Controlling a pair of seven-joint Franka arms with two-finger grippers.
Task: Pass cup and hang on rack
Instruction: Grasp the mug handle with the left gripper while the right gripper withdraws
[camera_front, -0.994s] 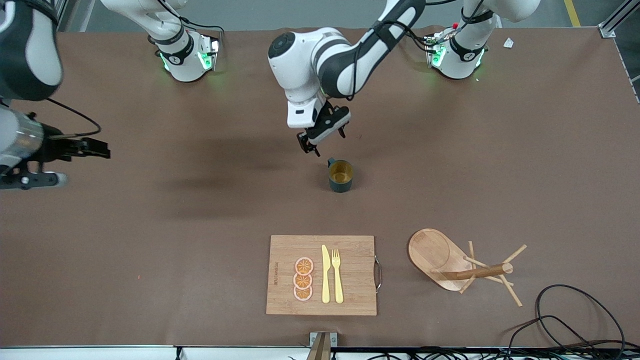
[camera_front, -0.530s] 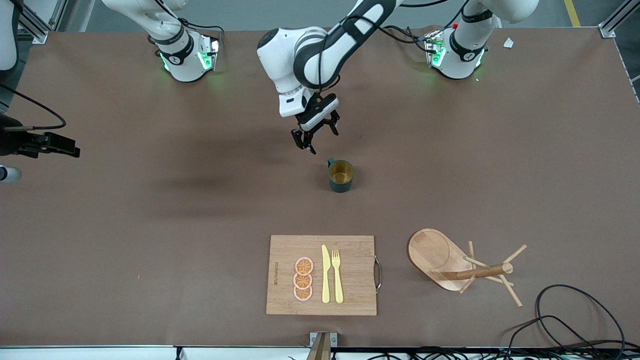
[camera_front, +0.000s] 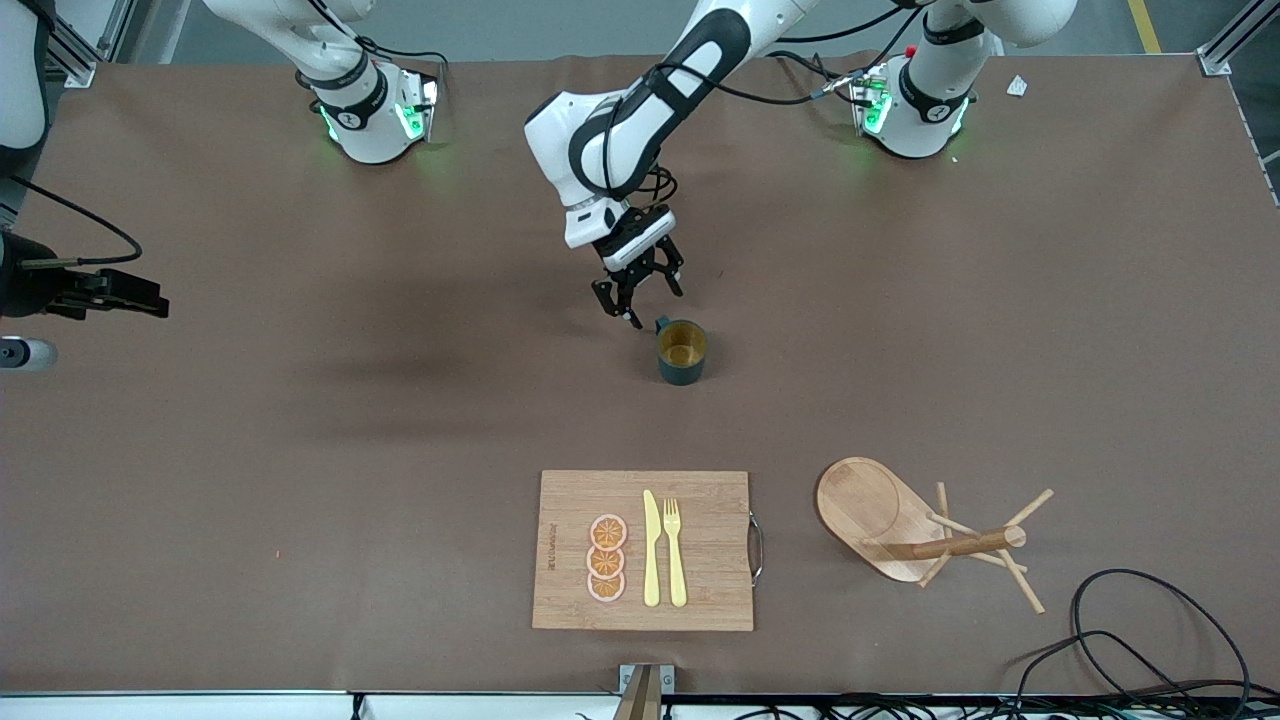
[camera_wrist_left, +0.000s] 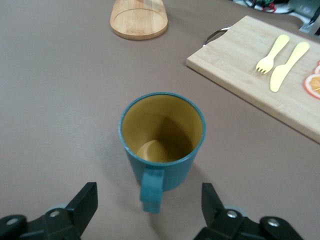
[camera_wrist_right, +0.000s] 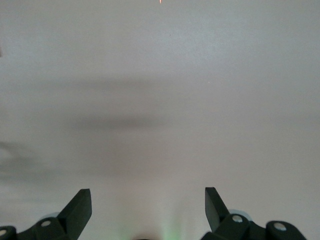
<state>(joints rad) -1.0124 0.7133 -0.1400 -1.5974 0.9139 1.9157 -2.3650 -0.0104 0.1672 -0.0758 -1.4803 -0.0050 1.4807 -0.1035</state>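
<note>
- Left end effector (camera_front: 640, 298): fingers apart, nothing between them, hanging low over the counter (camera_front: 300, 450) just beside the cup (camera_front: 682, 352), on the side toward the robot bases.
- Left wrist view: cup (camera_wrist_left: 162, 142) sits centred ahead of the two spread fingers (camera_wrist_left: 82, 207), handle (camera_wrist_left: 151, 190) pointing back at the end effector. No contact visible; handle is in line with the gap but not between the tips.
- Cup: upright on the counter, mid-table, teal outside, mustard inside, looks empty. Handle faces the bases.
- Rack (camera_front: 925, 530): standing upright on the counter. Oval base flat on the counter, post upright, pegs splayed. Nearer the front camera than the cup and well apart from it. Its base also shows in the left wrist view (camera_wrist_left: 138, 17).
- Cutting board (camera_front: 643, 550): flat on the counter, nearer the front camera than the cup, beside the rack toward the right arm's end. Carries three orange slices (camera_front: 606, 558), a yellow knife (camera_front: 651, 548) and a yellow fork (camera_front: 675, 550) side by side. Metal handle (camera_front: 757, 548) on the edge facing the rack.
- Right end effector (camera_front: 120, 293): fingers apart, empty, waiting at the right arm's end of the table, well away from the cup. Right wrist view shows only bare counter ahead of its fingers (camera_wrist_right: 80, 207).
- Black cable (camera_front: 1150, 640) looped on the counter at the corner near the rack.
</note>
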